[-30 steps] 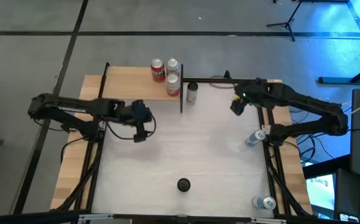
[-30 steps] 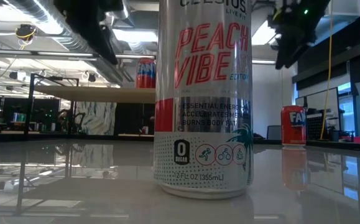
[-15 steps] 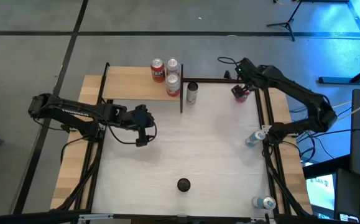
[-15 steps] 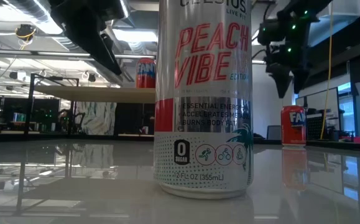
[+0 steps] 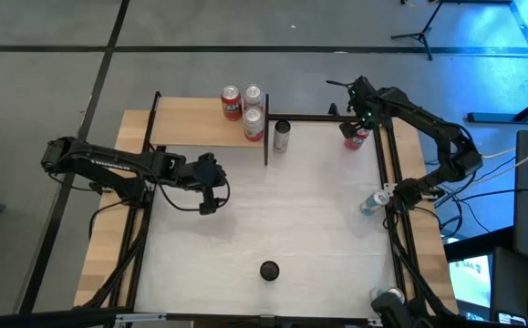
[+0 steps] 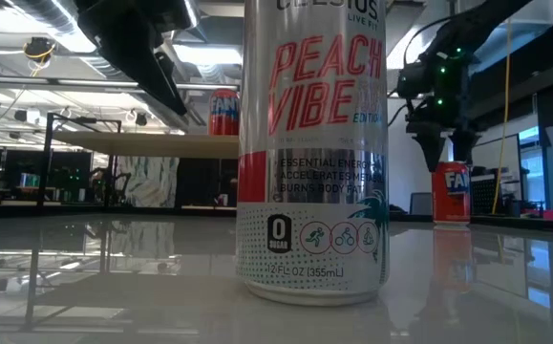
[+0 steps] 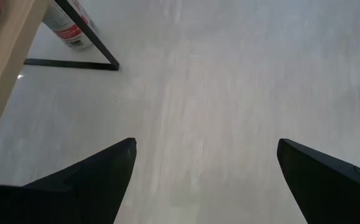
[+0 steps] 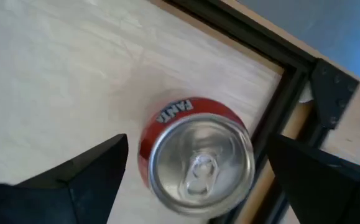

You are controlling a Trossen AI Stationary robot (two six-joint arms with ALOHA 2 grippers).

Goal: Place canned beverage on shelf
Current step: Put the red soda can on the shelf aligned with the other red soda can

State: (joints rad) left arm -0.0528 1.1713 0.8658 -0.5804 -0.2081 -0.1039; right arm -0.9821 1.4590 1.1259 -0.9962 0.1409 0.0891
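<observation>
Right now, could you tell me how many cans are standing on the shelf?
3: a red can and a silver can side by side at the shelf's far edge, and a third can just nearer the table's middle. None seems hidden.

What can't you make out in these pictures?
- Low view: the big can up close hides the table's middle; its top is cut off by the edge.
- High view: labels on the three shelf cans are too small.
- Right wrist view: the red can between the open right gripper shows only its top and part of its side.
</observation>
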